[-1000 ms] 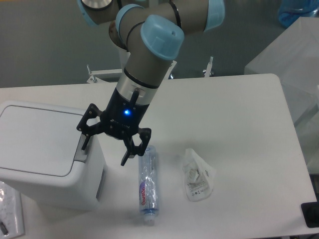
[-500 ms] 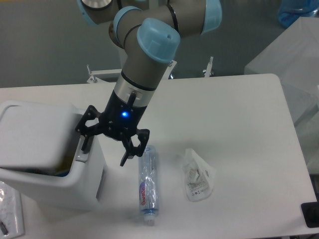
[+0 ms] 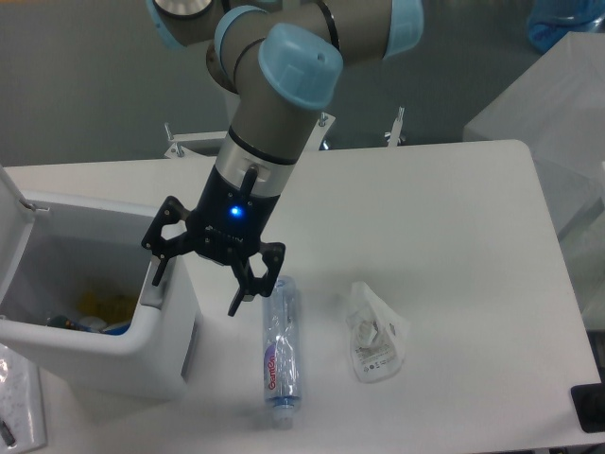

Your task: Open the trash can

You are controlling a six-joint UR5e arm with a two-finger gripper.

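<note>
We held our black two-finger gripper (image 3: 200,277) with its fingers spread wide and nothing between them. One finger tip pointed down onto the grey push tab (image 3: 154,287) at the right-hand edge of the white boxy plastic trash can (image 3: 104,355), where we judged it to be pressing the release; whether it truly touched the tab we could not tell. The other finger hung free over the table, just left of the clear plastic bottle with the red and blue label (image 3: 280,352), which lay on its side.

The trash can sat at the near left of the white table (image 3: 454,236), its rounded walls white and plain. Its flat white lid (image 3: 11,203) stood swung up at the far left edge of the view, so the bin was open and we reckoned the job done or nearly so. Inside we saw some yellow, blue and dark refuse at the bottom. A crumpled clear plastic bag (image 3: 375,331) lay right of the bottle, well apart from the can
</note>
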